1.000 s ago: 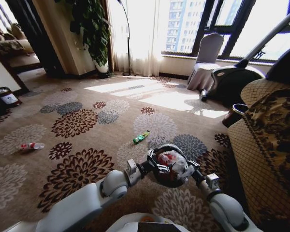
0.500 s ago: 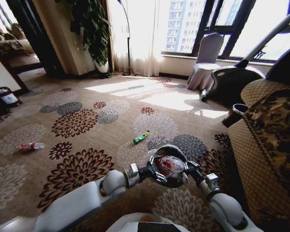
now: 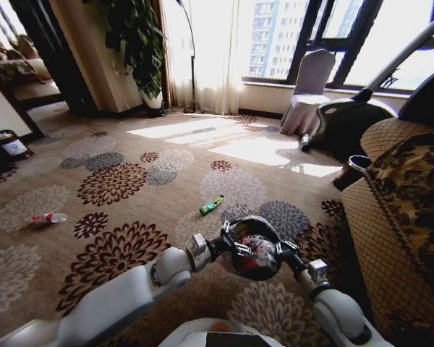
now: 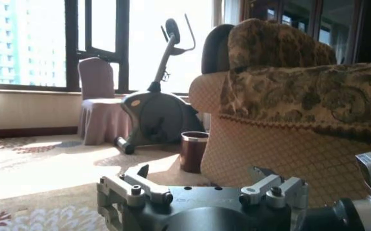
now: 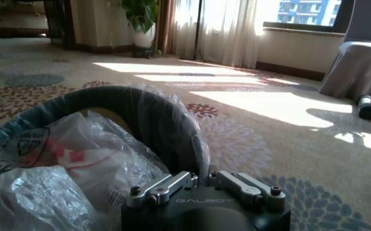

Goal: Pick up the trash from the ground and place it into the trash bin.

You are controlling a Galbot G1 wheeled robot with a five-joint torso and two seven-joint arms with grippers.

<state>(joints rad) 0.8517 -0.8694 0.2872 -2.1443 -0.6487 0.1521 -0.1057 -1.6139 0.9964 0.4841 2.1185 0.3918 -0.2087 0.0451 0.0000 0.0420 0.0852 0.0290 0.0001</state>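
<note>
Inside, the trash bin (image 5: 153, 115) holds packets (image 5: 70, 154) (bag-lined).

Strong daylight from the windows (image 3: 304, 36) blows out the glass and throws bright patches across the carpet (image 3: 116, 217).

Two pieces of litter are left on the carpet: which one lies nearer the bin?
The green wrapper, lying just beyond the bin ahead. The clear bottle is far off to the robot's left.

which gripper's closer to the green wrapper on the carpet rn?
Left, clearly. The left gripper is at the trash bin rim's left side, just short of the green wrapper. The right gripper, jaws shut on the rim, sits farther right.
</note>
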